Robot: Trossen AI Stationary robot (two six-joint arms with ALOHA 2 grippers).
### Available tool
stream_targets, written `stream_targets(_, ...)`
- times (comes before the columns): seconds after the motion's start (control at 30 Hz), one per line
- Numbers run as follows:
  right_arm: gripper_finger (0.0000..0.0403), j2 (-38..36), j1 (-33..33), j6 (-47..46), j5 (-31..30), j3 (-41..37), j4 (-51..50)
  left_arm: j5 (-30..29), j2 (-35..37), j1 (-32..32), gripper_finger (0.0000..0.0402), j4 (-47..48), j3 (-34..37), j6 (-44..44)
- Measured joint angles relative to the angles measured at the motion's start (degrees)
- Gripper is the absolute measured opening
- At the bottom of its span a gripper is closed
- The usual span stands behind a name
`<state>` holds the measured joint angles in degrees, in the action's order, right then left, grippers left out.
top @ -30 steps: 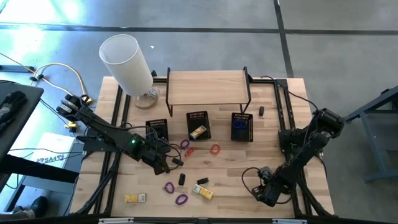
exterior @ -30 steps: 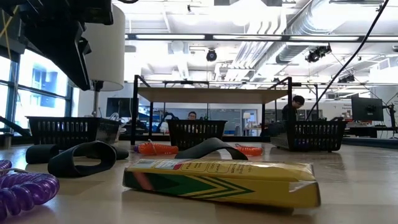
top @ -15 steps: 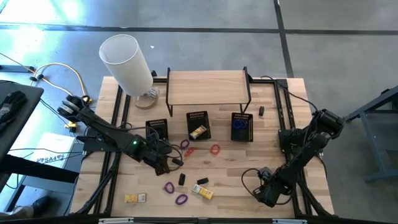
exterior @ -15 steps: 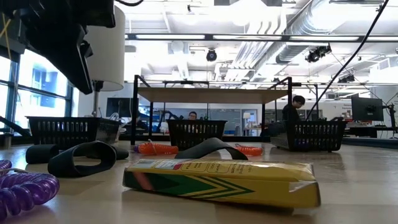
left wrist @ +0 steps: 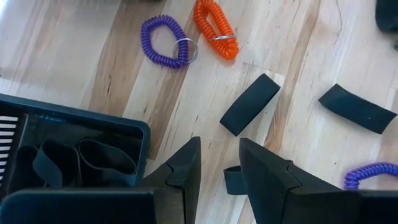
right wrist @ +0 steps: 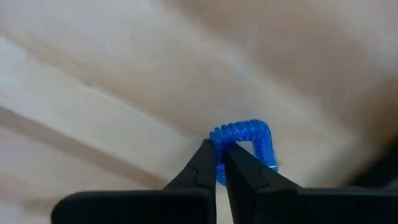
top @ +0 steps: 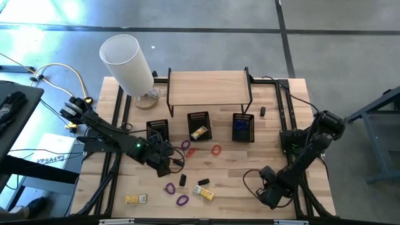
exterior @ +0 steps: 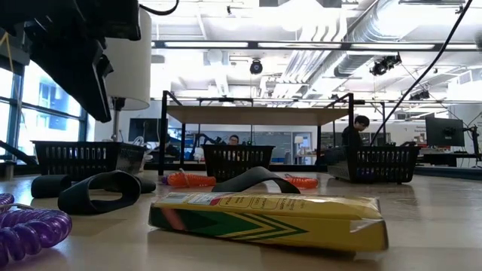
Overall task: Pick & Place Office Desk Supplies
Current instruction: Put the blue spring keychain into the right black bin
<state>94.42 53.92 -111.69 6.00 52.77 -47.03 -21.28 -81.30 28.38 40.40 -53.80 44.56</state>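
Our right pincer (right wrist: 221,163) is pinched shut on a blue coil band (right wrist: 244,140) just above the bench (top: 250,159). Our left pincer (left wrist: 217,163) stands a little apart over a black strap (left wrist: 232,180), beside its basket (left wrist: 74,127). Some supplies sit in baskets already; purple bands (top: 170,188) and yellow boxes (top: 204,192) are left.

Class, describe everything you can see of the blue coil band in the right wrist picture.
The blue coil band is a small loop of tightly wound, plastic-looking spiral cord, bright blue. It is held just above the pale wooden table, bent into a rough, squarish arch. The right gripper is shut on its near side, both dark fingers pinching the coil. Its lower part is hidden behind the fingers.
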Motion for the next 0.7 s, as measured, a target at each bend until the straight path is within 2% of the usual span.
stream_targets(0.27, 0.0004, -0.36, -3.83, 8.99, -1.31, 12.71, -16.03, 0.01, 0.0, 0.0, 0.0104, -0.23, 0.0, -0.15)
stream_targets(0.57, 0.0004, -0.49, -12.39, 24.23, -5.53, 26.19, -33.08, 0.09, 0.0, 0.0, 0.0104, -0.3, 0.0, -0.13)
stream_targets(0.7, 0.0004, -0.51, -17.17, 32.32, -7.53, 31.16, -36.77, 0.09, 0.0, -0.02, 0.0104, -0.36, 0.0, -0.11)
